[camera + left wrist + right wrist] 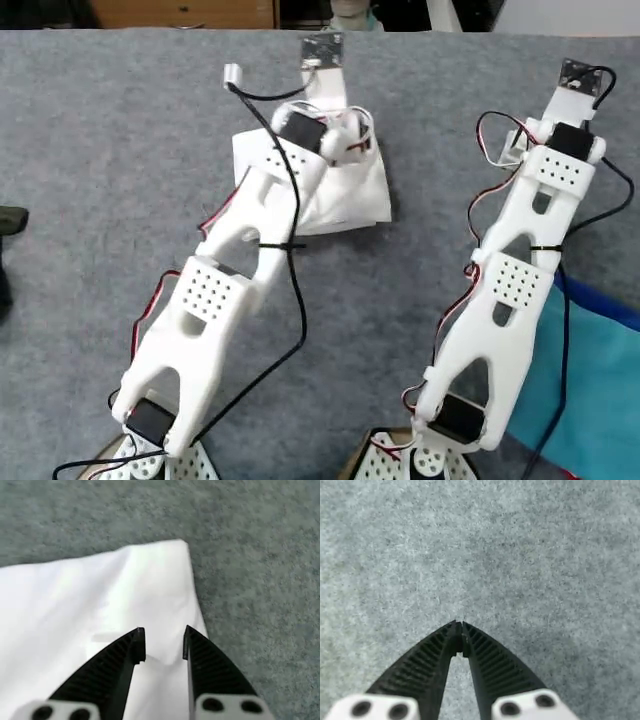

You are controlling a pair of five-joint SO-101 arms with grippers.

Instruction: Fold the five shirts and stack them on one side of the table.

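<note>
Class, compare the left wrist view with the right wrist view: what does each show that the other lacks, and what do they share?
Left wrist view: a white shirt lying beneath the left gripper, which is open. Right wrist view: the right gripper, shut, above bare surface. Shared: the grey table and black ridged gripper fingers pointing down at it.

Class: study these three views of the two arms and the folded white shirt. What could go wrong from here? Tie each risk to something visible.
1. The left gripper stands open near the edge of the folded white cloth shirt; closing there may pinch just the top layer and undo the fold.
2. The right gripper is shut over the grey felt table, away from the shirt, so nothing steadies it against sliding.
</note>
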